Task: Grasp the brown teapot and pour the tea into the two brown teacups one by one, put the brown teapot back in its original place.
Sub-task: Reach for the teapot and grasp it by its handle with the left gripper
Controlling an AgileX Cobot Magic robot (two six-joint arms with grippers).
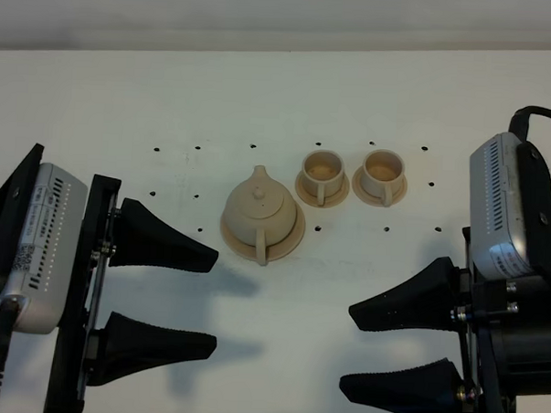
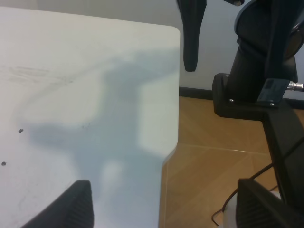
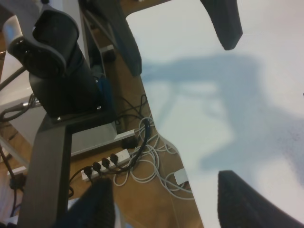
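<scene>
A wide white matte table (image 1: 262, 105) fills the high view, and the wrist views show its rounded near corners over a brown wooden floor (image 2: 209, 175). The left gripper (image 1: 215, 300), a pair of black tapered fingers ahead of a silver-grey camera housing, hangs over the near left part of the table. Its jaws are spread wide with nothing between them. The right gripper (image 1: 348, 350), built the same way, hangs over the near right part, its jaws likewise apart and holding nothing. The two face each other, well apart. On the floor, in the right wrist view, lies a tangle of white cables (image 3: 142, 164) beside a power strip. The brown teapot (image 1: 260, 209), a squat rounded pale tan matte pot with a knobbed lid, stands upright near the middle of the table. Its spout is turned to the far side and its loop handle to the near edge. It sits on a flat round pale beige saucer (image 1: 235, 246), wider than the pot, whose rim shows around it. To its right and slightly farther back stand two small pale beige cylindrical cups with tiny handles: the left teacup (image 1: 324, 169) just beside the teapot, and the right teacup (image 1: 383, 168) next to it, not touching. Both are upright on small round beige saucers (image 1: 303, 186); what they contain cannot be made out. Small dark holes (image 1: 195, 197) dot the tabletop around them.
</scene>
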